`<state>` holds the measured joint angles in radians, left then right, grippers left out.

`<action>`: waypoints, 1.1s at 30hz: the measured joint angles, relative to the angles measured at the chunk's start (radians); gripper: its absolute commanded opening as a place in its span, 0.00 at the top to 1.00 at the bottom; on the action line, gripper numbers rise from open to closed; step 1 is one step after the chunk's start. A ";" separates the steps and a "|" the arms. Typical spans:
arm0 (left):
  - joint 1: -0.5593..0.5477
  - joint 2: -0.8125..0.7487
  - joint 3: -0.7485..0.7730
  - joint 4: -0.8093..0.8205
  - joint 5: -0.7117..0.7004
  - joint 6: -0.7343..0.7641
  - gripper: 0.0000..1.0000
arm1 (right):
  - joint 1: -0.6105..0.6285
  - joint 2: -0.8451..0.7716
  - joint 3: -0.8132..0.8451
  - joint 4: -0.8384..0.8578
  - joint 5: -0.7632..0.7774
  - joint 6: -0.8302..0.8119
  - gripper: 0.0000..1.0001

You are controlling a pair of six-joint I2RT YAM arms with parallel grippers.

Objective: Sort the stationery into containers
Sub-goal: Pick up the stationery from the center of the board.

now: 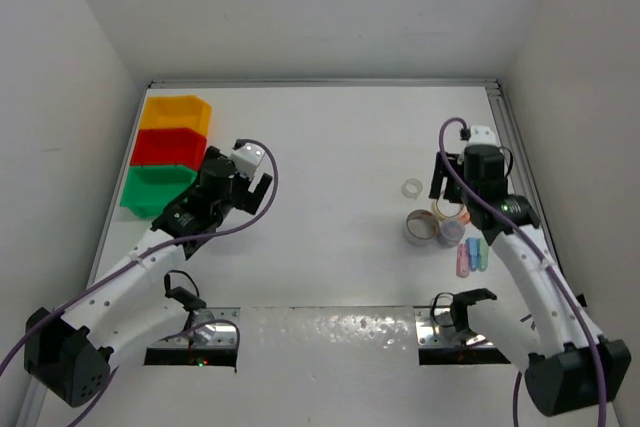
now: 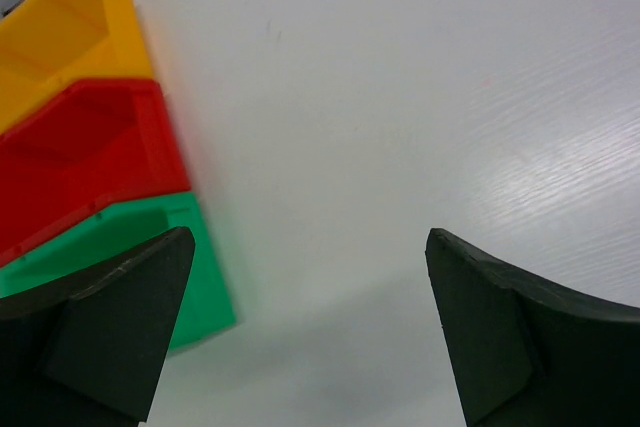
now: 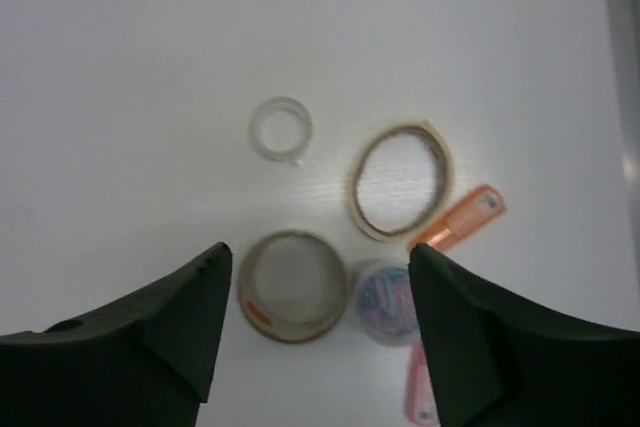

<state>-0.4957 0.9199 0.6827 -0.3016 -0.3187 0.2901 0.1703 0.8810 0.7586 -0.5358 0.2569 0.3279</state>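
Observation:
Three bins stand in a row at the far left: yellow [image 1: 176, 112], red [image 1: 170, 147], green [image 1: 155, 190]. They also show in the left wrist view as yellow [image 2: 70, 32], red [image 2: 90, 157] and green [image 2: 195, 277]. My left gripper [image 1: 243, 179] [image 2: 308, 235] is open and empty over bare table just right of the green bin. My right gripper [image 1: 450, 197] [image 3: 320, 250] is open and empty above the stationery: a brown tape roll [image 3: 293, 285] [image 1: 420, 228], a beige ring [image 3: 401, 181], a small clear ring [image 3: 281, 129] [image 1: 411, 188], and an orange stick [image 3: 460, 219].
A small clear tub of coloured clips [image 3: 385, 302] sits beside the brown roll. Pink [image 1: 462, 262], blue [image 1: 473, 252] and green [image 1: 483, 254] sticks lie near the right arm. White walls enclose the table on three sides.

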 measured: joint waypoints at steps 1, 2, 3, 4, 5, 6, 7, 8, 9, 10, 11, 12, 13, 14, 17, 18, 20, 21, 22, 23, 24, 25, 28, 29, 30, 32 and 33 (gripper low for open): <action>0.000 0.000 0.016 0.000 0.026 -0.023 0.01 | 0.000 0.050 0.039 0.013 -0.037 -0.013 0.65; 0.000 0.000 0.019 -0.001 0.036 -0.034 0.01 | 0.000 0.089 0.069 0.025 -0.069 -0.019 0.81; 0.002 0.000 0.019 -0.003 0.052 -0.049 0.02 | -0.001 0.130 0.085 0.039 -0.095 -0.021 0.91; 0.005 0.000 0.019 -0.014 0.064 -0.061 0.02 | -0.001 0.178 0.098 0.053 -0.115 -0.023 0.92; 0.010 0.001 0.017 -0.026 0.076 -0.074 0.02 | -0.005 0.232 0.111 0.063 -0.131 -0.019 0.85; 0.014 0.001 0.016 -0.037 0.084 -0.083 0.02 | -0.008 0.275 0.119 0.069 -0.135 -0.013 0.80; 0.022 0.000 0.014 -0.045 0.089 -0.090 0.02 | -0.016 0.335 0.132 0.075 -0.139 -0.012 0.78; 0.029 0.000 0.012 -0.049 0.094 -0.097 0.02 | -0.024 0.394 0.146 0.079 -0.141 -0.013 0.77; 0.037 -0.002 0.010 -0.053 0.096 -0.105 0.02 | -0.031 0.452 0.160 0.084 -0.146 -0.014 0.76; 0.046 -0.004 0.009 -0.056 0.098 -0.109 0.02 | -0.035 0.497 0.174 0.082 -0.151 -0.014 0.75; 0.055 -0.008 0.007 -0.059 0.102 -0.114 0.03 | -0.043 0.546 0.191 0.084 -0.158 -0.012 0.73; 0.063 -0.012 0.005 -0.061 0.103 -0.117 0.03 | -0.048 0.592 0.208 0.089 -0.167 -0.010 0.72; 0.071 -0.015 0.004 -0.063 0.105 -0.120 0.03 | -0.054 0.629 0.222 0.092 -0.181 -0.006 0.71; 0.079 -0.018 0.003 -0.063 0.106 -0.124 0.03 | -0.060 0.660 0.233 0.095 -0.190 0.000 0.70; 0.097 -0.026 0.001 -0.063 0.120 -0.137 0.03 | -0.077 0.738 0.262 0.115 -0.212 0.023 0.70; 0.102 -0.029 -0.001 -0.063 0.124 -0.139 0.03 | -0.080 0.756 0.267 0.124 -0.216 0.029 0.70; 0.110 -0.031 -0.006 -0.063 0.131 -0.142 0.03 | -0.084 0.789 0.269 0.144 -0.220 0.040 0.70; 0.113 -0.031 -0.007 -0.063 0.134 -0.142 0.03 | -0.086 0.803 0.270 0.149 -0.222 0.043 0.70; 0.117 -0.031 -0.010 -0.063 0.137 -0.142 0.03 | -0.088 0.818 0.270 0.154 -0.224 0.047 0.70; 0.119 -0.031 -0.011 -0.063 0.139 -0.142 0.03 | -0.089 0.831 0.270 0.158 -0.224 0.053 0.70; 0.122 -0.031 -0.012 -0.062 0.140 -0.142 0.03 | -0.089 0.841 0.270 0.161 -0.225 0.058 0.70; 0.125 -0.031 -0.013 -0.062 0.142 -0.142 0.03 | -0.089 0.850 0.270 0.165 -0.224 0.062 0.70; 0.131 -0.030 -0.013 -0.060 0.146 -0.142 0.03 | -0.089 0.873 0.270 0.180 -0.220 0.073 0.70; 0.132 -0.030 -0.014 -0.060 0.146 -0.142 0.03 | -0.089 0.881 0.270 0.189 -0.217 0.076 0.71; 0.132 -0.030 -0.014 -0.060 0.146 -0.142 0.03 | -0.089 0.889 0.270 0.196 -0.215 0.079 0.71; 0.133 -0.030 -0.014 -0.059 0.147 -0.142 0.03 | -0.089 0.905 0.270 0.205 -0.209 0.084 0.74; 0.133 -0.030 -0.014 -0.059 0.148 -0.142 0.03 | -0.089 0.913 0.270 0.209 -0.206 0.089 0.74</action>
<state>-0.3626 0.8898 0.6685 -0.3603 -0.1711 0.1478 0.0818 1.7943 1.0290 -0.3271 0.0505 0.4168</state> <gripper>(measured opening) 0.968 0.272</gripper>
